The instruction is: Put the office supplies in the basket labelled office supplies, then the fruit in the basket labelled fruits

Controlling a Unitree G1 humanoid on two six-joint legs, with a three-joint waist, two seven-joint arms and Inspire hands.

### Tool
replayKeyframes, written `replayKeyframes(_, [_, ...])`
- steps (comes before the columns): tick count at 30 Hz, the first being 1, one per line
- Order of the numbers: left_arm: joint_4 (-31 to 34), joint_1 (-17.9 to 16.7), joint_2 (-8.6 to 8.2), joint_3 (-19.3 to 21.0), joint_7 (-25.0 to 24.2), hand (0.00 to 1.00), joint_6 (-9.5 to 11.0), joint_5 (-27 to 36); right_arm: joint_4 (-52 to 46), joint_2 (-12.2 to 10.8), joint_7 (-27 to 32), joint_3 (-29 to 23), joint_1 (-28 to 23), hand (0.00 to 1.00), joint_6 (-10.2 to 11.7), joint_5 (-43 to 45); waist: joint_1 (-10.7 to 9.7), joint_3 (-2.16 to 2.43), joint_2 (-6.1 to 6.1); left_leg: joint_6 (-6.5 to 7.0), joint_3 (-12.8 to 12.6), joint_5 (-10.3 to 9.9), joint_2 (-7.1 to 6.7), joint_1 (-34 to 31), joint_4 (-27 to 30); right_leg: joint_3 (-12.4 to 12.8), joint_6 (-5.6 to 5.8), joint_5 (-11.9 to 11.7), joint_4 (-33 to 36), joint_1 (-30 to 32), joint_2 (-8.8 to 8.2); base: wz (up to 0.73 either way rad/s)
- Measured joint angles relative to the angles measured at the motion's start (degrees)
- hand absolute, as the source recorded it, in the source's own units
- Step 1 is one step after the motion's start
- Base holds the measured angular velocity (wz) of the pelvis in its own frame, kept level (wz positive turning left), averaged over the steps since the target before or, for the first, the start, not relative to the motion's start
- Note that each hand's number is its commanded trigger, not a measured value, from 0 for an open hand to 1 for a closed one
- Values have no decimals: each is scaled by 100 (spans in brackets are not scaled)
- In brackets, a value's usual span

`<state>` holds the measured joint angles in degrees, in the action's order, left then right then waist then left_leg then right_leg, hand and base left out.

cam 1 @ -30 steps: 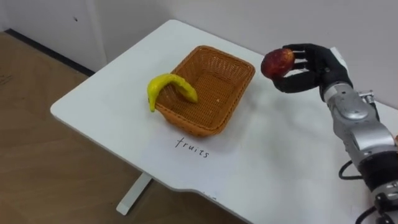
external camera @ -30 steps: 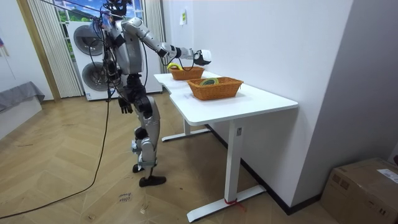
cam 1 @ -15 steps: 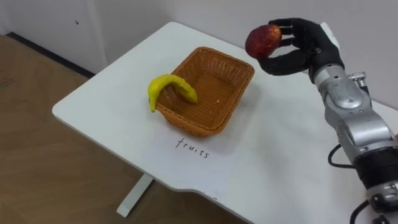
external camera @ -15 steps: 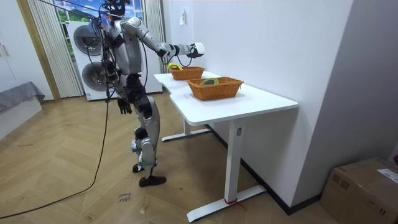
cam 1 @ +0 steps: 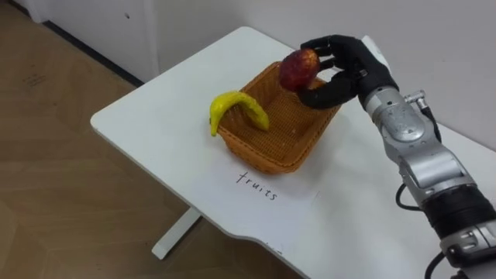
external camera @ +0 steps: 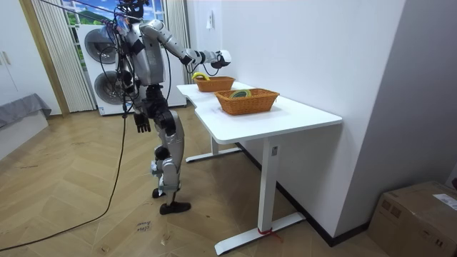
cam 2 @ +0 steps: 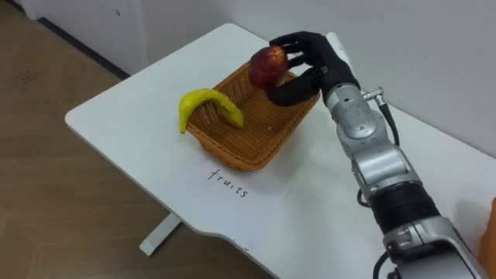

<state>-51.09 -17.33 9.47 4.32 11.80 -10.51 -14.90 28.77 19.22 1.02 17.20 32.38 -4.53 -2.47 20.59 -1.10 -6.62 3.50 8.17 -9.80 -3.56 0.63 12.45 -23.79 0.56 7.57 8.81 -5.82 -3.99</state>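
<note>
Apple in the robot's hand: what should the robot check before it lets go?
1. Grip: the right hand has its fingers curled round the apple: ok.
2. Aim: the apple seems to be over the far end of the basket: ok. How high above it: cannot tell.
3. Room inside: bare basket bottom shows below the apple: ok.
4. Banana: it lies across the basket's left rim, partly outside, so a rolling apple might nudge it: not ok.
5. Basket steady: it sits flat on the table, away from the edges: ok.
</note>
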Motion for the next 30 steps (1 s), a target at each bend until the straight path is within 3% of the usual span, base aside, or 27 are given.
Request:
replayKeyframes(3, [0, 14, 3, 2, -2, 0, -78, 6, 61, -125, -1, 65, 0, 100, -83, 162, 35, 2, -3, 1, -1, 2, 0, 3, -23, 8, 1, 0, -3, 7, 1, 0])
replayKeyframes(9, [16, 53, 1, 5, -6, 0, -106, -47, 65, -148, -131, 396, 0, 100, -189, 318, 58, 34, -83, 4, -5, 3, 2, 0, -63, 7, 5, 3, -8, 27, 2, 0])
replayKeyframes(18, [102, 199, 16, 5, -10, 0, -96, -93, 65, -148, -255, 410, -1, 99, -189, 417, 104, 20, -154, 9, -8, -1, 4, 5, -72, 10, 12, 8, -7, 27, 1, 0])
replayKeyframes(20, [101, 201, 18, 5, -10, 0, -94, -93, 65, -148, -261, 410, 0, 88, -189, 450, 108, 18, -169, 9, -10, -1, 3, 6, -70, 10, 12, 8, -7, 26, 1, 0])
replayKeyframes(21, [101, 201, 19, 5, -10, 0, -94, -93, 65, -148, -264, 410, 0, 71, -189, 473, 114, 16, -178, 9, -10, -1, 3, 6, -68, 10, 12, 8, -7, 26, 1, 0])
replayKeyframes(22, [101, 202, 19, 5, -10, 0, -94, -93, 65, -148, -266, 410, 0, 62, -189, 486, 117, 16, -181, 9, -10, -1, 3, 6, -68, 10, 12, 8, -7, 26, 1, 0])
replayKeyframes(23, [101, 202, 19, 5, -10, 0, -94, -93, 65, -148, -275, 410, 0, 27, -189, 501, 122, 15, -184, 9, -10, -1, 3, 7, -67, 10, 12, 8, -7, 25, 1, 0])
replayKeyframes(24, [101, 202, 19, 5, -10, 0, -94, -93, 65, -148, -299, 410, -1, 9, -189, 518, 128, 15, -185, 9, -10, -1, 3, 7, -67, 10, 12, 8, -6, 25, 1, 0])
replayKeyframes(25, [101, 202, 19, 5, -10, 0, -94, -93, 65, -148, -310, 410, 0, 0, -189, 520, 130, 15, -186, 9, -10, -1, 3, 7, -67, 10, 12, 8, -6, 25, 1, 0])
replayKeyframes(30, [101, 199, 19, 5, -10, 0, -93, -93, 65, -148, -356, 410, -1, 0, -189, 527, 149, 13, -185, 9, -10, -1, 3, 6, -67, 10, 12, 8, -6, 25, 1, 0])
